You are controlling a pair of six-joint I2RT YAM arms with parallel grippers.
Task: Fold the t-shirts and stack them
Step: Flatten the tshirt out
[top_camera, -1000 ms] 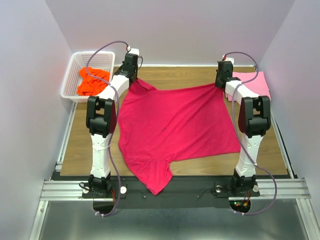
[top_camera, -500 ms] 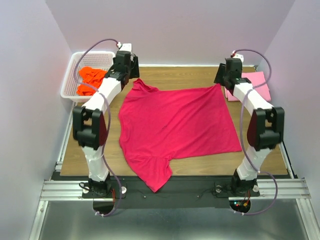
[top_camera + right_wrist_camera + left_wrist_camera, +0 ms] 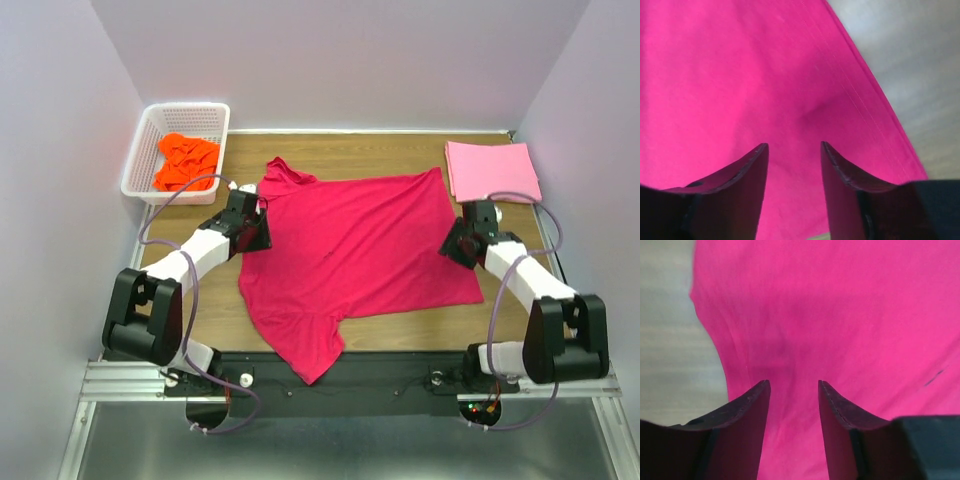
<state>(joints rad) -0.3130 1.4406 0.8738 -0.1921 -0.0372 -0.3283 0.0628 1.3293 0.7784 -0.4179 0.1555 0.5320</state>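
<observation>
Top external view: the crimson t-shirt (image 3: 350, 250) lies spread flat in the middle of the table (image 3: 400, 150), its long axis left to right, collar left, hem right. The left gripper (image 3: 252, 228) hangs over its left edge and the right gripper (image 3: 458, 240) over its right edge, equally near. All 2 have jaws spread, pinching nothing. No writing is readable.

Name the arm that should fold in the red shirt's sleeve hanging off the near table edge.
Left. The left gripper hovers open at the red shirt, on its left edge, nearer that sleeve; the right gripper is across the shirt.
</observation>
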